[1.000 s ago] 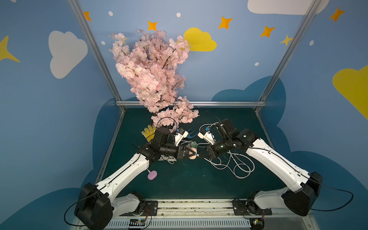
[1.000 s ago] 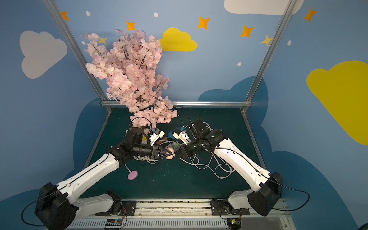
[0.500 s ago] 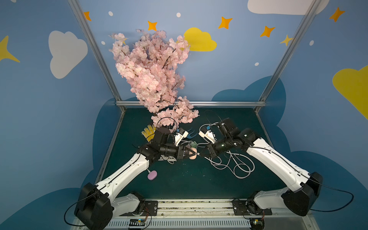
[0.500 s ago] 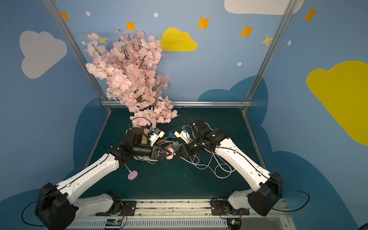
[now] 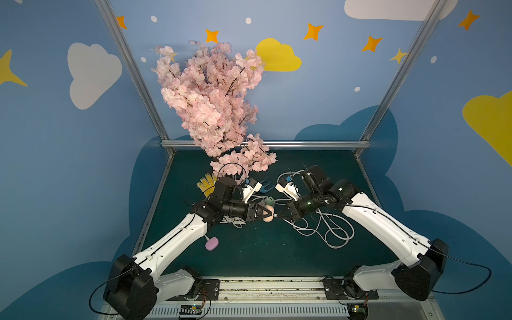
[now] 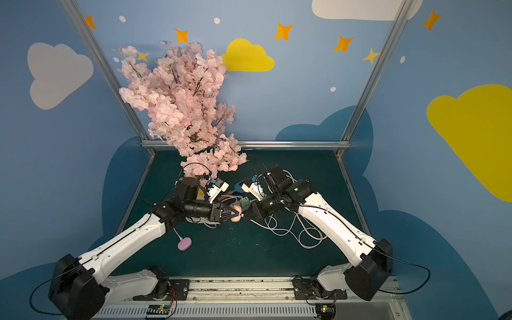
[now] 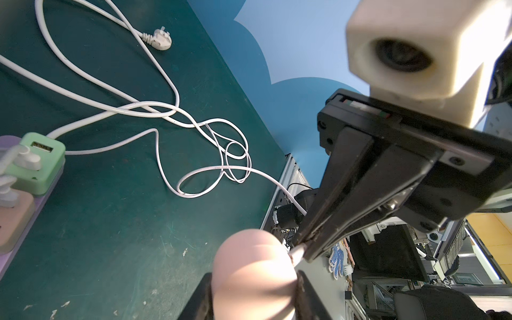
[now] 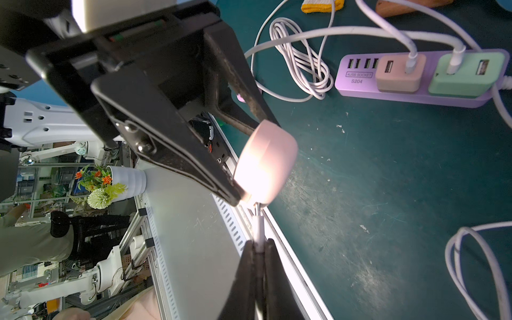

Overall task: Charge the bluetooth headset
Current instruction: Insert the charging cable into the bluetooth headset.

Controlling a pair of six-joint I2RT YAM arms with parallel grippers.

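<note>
Two grippers: tip to tip low above the middle of the table [image 5: 249, 257], arms reaching in from either side.
Left gripper [image 5: 266, 215]: partly open, jaws clamped on the pink headset case [image 5: 269, 219] from two opposite sides.
Left fingers [image 8: 188, 155]: black, wedge-shaped, pressed against the flanks of the case.
Headset position: pink headset case [image 8: 266, 163] held just clear of the table, rounded and smooth, brightly lit on one flank; in the left wrist view, wedged between both jaws.
Right gripper [image 5: 279, 217]: closed tight, jaws pinched on the white cable plug [image 8: 259, 230].
Plug position: aimed straight at the case, metal tip touching its edge; seated in a port or not, cannot tell.
Right gripper [image 7: 304, 249] from the left wrist: dark fingers narrowing down to the plug at the rim of the case.
Power strip [image 8: 360, 91]: lilac, flat on the table just behind the grippers.
Adapters: pink adapter [image 8: 399, 74] and green adapter [image 8: 465, 74] side by side on the strip, each with a white lead plugged in.
Loose cable [image 5: 329, 232]: white loops on the table under the right arm.
Wall plug [image 7: 160, 41]: white, lying on the table.
Lilac pod [image 5: 211, 244]: on the table beside the left forearm, thin white lead attached.
Backdrop: pink blossom tree [image 5: 213, 105] at the back, yellow glove [image 5: 205, 183] near its foot.
</note>
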